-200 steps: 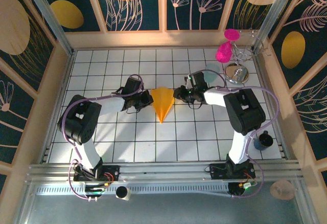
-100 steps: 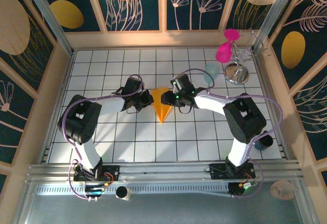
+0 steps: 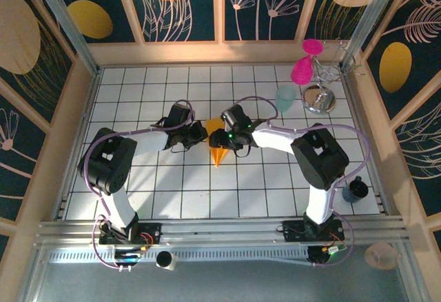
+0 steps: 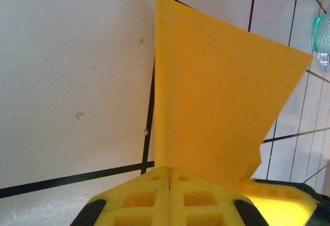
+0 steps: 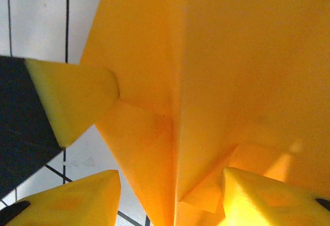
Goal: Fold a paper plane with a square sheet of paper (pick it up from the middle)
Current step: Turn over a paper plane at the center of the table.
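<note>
Orange paper plane [image 4: 216, 97], clamped in the closed left claw [image 4: 169, 184], could crease wrongly if the half-open, empty right claw [image 5: 170, 195] astride it closes askew.

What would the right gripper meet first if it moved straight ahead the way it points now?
Probably the paper plane, which lies between the right gripper's open fingers; the left gripper, pinching it, sits just beyond.

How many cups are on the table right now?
2. A pale teal cup stands at the far right, beside the shiny metal dish. A dark blue cup stands at the table's near right edge. Others could be hidden.
</note>
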